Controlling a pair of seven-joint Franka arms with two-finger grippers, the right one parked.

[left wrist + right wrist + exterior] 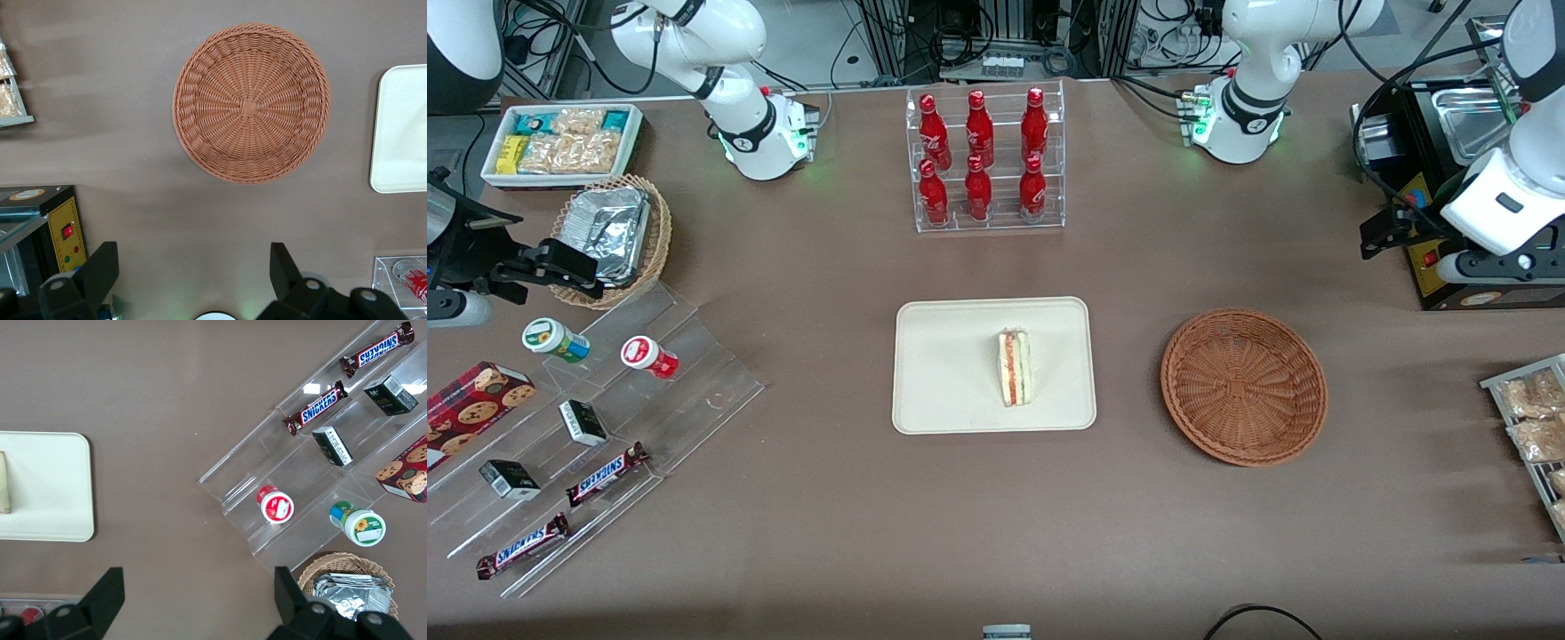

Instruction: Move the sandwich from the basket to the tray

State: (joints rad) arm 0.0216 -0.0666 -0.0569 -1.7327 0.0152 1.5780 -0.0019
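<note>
White bread, the sandwich (1014,368) lay on the tray (934,391), narrow end toward the camera. My gripper (193,280) hung spread open, holding nothing, up by the empty basket (251,103) (job looked done).

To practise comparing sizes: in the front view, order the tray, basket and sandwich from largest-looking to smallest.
1. tray
2. basket
3. sandwich, lying on the tray

The end effector is open, above bare table beside the basket.
</note>
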